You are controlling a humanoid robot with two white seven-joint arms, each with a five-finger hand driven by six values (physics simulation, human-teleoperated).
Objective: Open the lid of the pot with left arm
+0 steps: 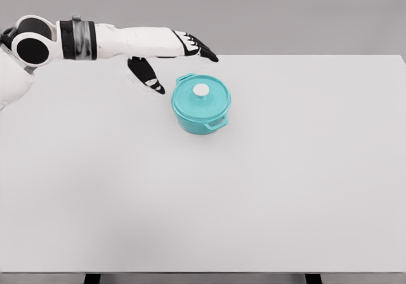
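**Left hand open beside the pot, lid on**

Scene: white table [254,201], seen from the head camera. Grey wall behind.

Pot [201,104]: teal, round, two small side handles. It stands upright on the table, midway between left and right and toward the far edge. One handle points toward the near right, the other shows at the far left rim.

Lid [202,96]: teal, seated flat on the pot, closed. A small white knob [201,90] sits at its middle.

Left arm [114,41]: white, comes in from the upper left and reaches right along the far side of the table.

Left hand [166,54]: fingers spread and relaxed, holding nothing. The long fingers [202,47] with black pads point right, above and behind the pot's far left rim. The thumb [149,76] hangs down and right, its tip just beside the pot's left side. No contact with pot or lid is visible; a gap of table shows between thumb tip and pot.

Right arm: not in view.
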